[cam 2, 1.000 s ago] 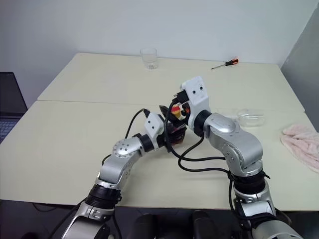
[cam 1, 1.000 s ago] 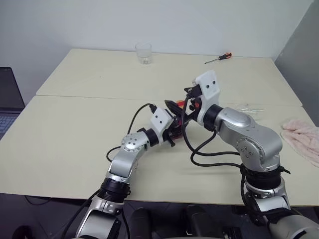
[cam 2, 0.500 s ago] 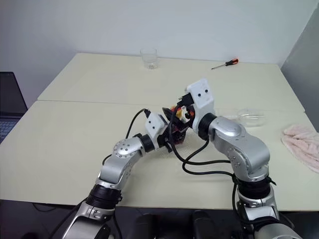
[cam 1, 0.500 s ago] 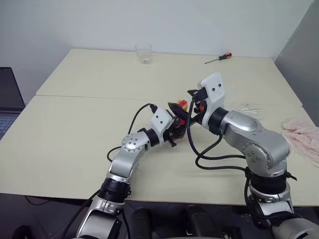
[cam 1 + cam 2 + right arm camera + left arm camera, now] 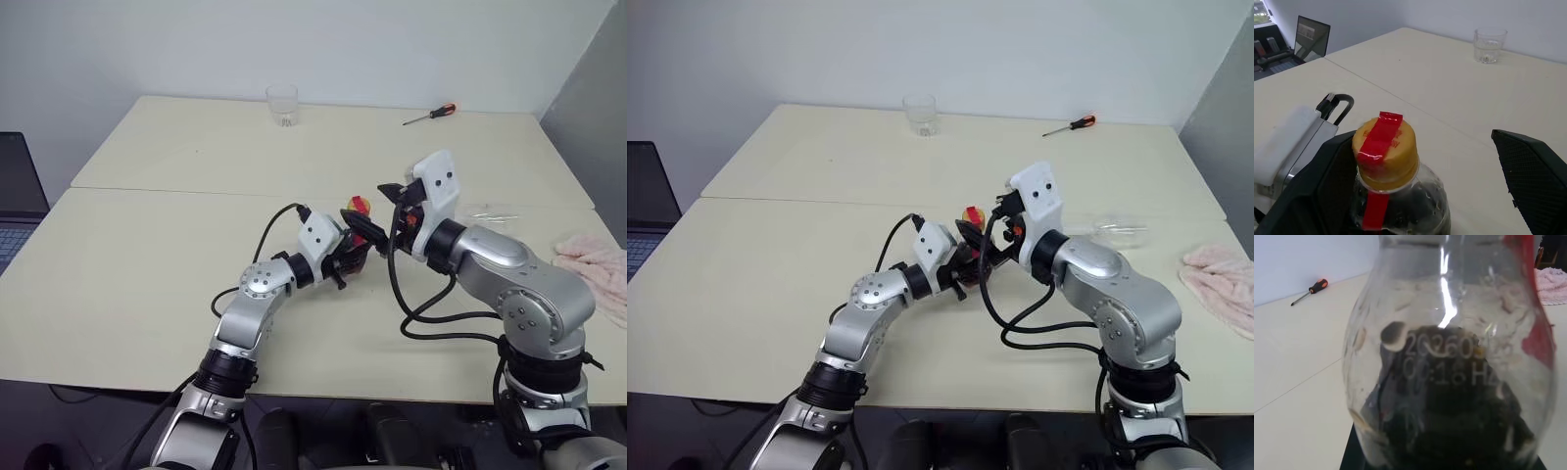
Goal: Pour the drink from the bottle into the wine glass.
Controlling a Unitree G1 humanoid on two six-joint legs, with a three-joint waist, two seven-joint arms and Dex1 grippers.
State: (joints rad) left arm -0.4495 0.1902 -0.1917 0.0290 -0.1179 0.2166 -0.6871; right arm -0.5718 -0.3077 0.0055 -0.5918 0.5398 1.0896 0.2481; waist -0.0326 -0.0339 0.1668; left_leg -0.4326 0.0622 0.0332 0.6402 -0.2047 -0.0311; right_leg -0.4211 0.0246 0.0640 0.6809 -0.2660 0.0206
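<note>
The bottle [image 5: 354,240] stands upright at the table's middle, its yellow cap [image 5: 1385,149] crossed by a red strip. The dark drink [image 5: 1449,431] lies low in its bulbous body. My left gripper [image 5: 346,258] is shut on the body from the left. My right gripper [image 5: 378,210] is open, level with the cap and just right of it, one finger on each side without touching. The wine glass [image 5: 1119,230] appears to lie on its side on the table, beyond my right arm.
A short clear tumbler [image 5: 282,105] stands at the far edge. A screwdriver [image 5: 429,115] lies at the back right. A pink cloth [image 5: 593,269] rests at the right edge, and a laptop [image 5: 15,196] sits off the table's left.
My right gripper has drawn back to the right, away from the bottle's top, so the yellow cap now shows. The left gripper and the bottle have stayed put.
</note>
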